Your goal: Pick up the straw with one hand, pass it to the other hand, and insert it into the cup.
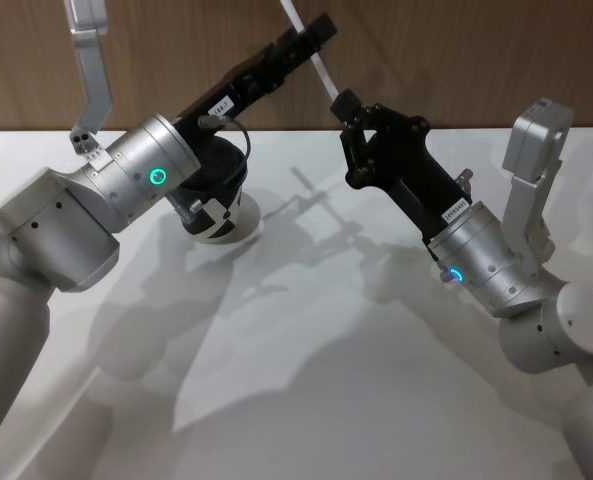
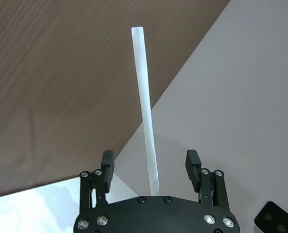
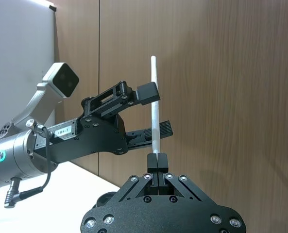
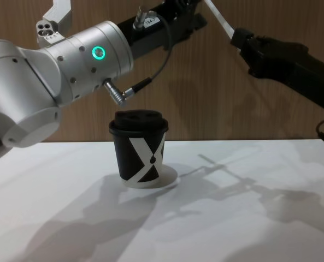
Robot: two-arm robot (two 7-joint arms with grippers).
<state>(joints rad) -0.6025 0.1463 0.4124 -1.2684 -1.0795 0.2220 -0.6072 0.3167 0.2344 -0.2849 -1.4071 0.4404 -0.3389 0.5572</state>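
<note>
Left arm (image 4: 85,60) over cup (image 4: 140,158)
It hangs above the lid (image 4: 139,117); the surface (image 4: 233,229) near and right lies open.

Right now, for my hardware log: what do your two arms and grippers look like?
Left arm: silver-grey cylinders, a glowing green ring, a dark looped cable. Right arm: silver-grey, a blue light. The left gripper and right gripper are black, two-fingered, each with a white label.

Robot lab or demo bench: plain white table (image 1: 306,400), wood-panelled wall (image 1: 476,50) behind.
</note>
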